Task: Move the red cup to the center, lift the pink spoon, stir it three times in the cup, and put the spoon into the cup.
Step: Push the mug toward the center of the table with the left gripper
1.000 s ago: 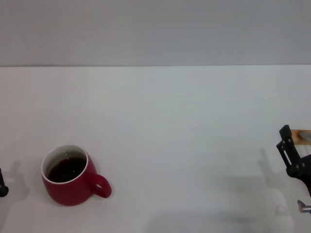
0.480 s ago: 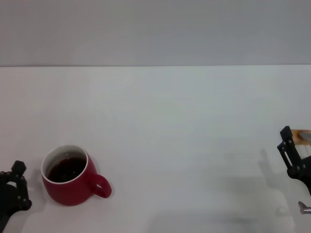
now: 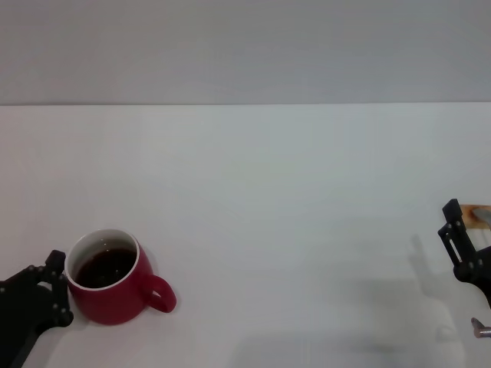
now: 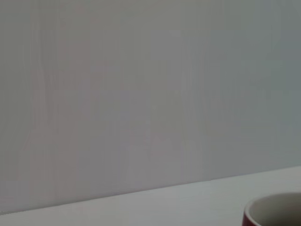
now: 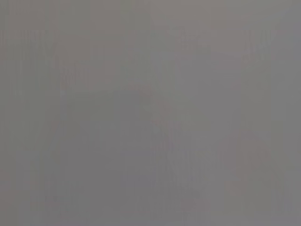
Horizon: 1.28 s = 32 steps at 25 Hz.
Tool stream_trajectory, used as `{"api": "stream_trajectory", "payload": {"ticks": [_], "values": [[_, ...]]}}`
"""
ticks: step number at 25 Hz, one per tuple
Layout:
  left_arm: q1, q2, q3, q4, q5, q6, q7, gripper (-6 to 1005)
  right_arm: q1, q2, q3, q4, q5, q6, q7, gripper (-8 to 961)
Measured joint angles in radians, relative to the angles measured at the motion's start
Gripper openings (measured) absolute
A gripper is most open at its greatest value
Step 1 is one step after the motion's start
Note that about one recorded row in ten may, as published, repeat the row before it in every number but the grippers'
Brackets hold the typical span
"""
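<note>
The red cup [image 3: 110,286], a dark-red mug holding dark liquid, stands at the near left of the white table, its handle pointing right. Its rim also shows in the left wrist view [image 4: 275,209]. My left gripper [image 3: 60,287] is shut at table level right beside the cup's left side; I cannot tell whether it touches it. My right gripper [image 3: 457,239] is open and empty at the table's right edge. A small orange-pink piece [image 3: 482,215] shows behind it at the frame edge; I cannot tell if it is the pink spoon.
The white table [image 3: 261,199] runs back to a grey wall [image 3: 245,46]. The right wrist view shows only plain grey. A small metal part [image 3: 480,328] shows at the near right edge.
My left gripper has come in from the lower left edge and moved right, up to the cup's left side. The cup and the right gripper have not moved.
</note>
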Motion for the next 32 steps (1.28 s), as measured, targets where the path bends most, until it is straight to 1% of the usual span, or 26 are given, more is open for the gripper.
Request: {"api": "stream_trajectory", "payload": {"ticks": [6,13,17,22,27,32], "values": [[-0.019,-0.001,0.020,-0.001,-0.001,-0.011,0.000,-2,0.000,0.000,0.000,0.000,0.000,0.000,0.000,681],[-0.024,-0.001,0.044,-0.015,0.000,-0.024,0.000,-2,0.000,0.000,0.000,0.000,0.000,0.000,0.000,681],[-0.032,-0.002,0.082,-0.029,0.000,-0.031,0.000,-2,0.000,0.000,0.000,0.000,0.000,0.000,0.000,682],[-0.035,-0.002,0.107,-0.037,0.000,-0.032,0.000,-2,-0.002,0.000,0.000,0.000,0.000,0.000,0.000,682],[-0.039,-0.001,0.104,-0.033,-0.004,-0.032,0.000,-2,-0.003,0.000,-0.001,0.000,0.000,0.000,0.000,682],[-0.059,0.002,0.094,-0.023,-0.007,-0.034,0.000,-2,-0.005,0.000,-0.012,0.000,0.000,-0.004,0.000,681]]}}
